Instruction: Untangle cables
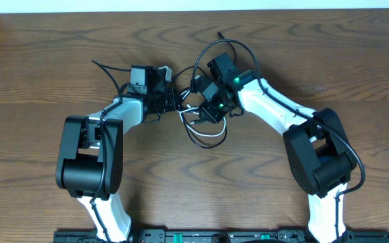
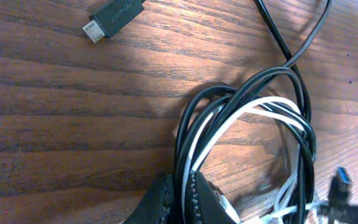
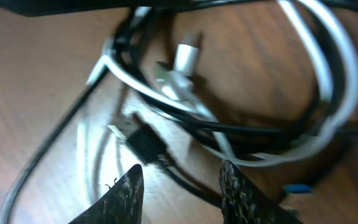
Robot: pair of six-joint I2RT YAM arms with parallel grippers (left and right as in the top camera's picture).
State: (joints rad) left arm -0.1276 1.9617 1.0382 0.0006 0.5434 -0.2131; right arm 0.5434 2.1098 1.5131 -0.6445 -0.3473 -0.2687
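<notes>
Two robot arms are meeting at the middle of a wooden table (image 1: 46, 67), and the cables (image 2: 241, 124) are lying flat between them in one tangled coil.

My left gripper (image 2: 180, 198) is pinching several strands at once, black and white together, pressed tight between its fingers. My right gripper (image 3: 179, 186) is hanging just over the coil with its fingers spread and nothing gripped; a thin black cord is running through the gap.

The risk, as I am judging it: because my left is clamping a whole bunch, any pull could cinch the loops tighter or drag the whole coil. My right could also close on the wrong strand.

The loops are stretching away from my left fingertips, long axis along that line. A black plug (image 3: 145, 143) near my right fingers is lying diagonally, with its metal tip pointing away from them and to the left.
</notes>
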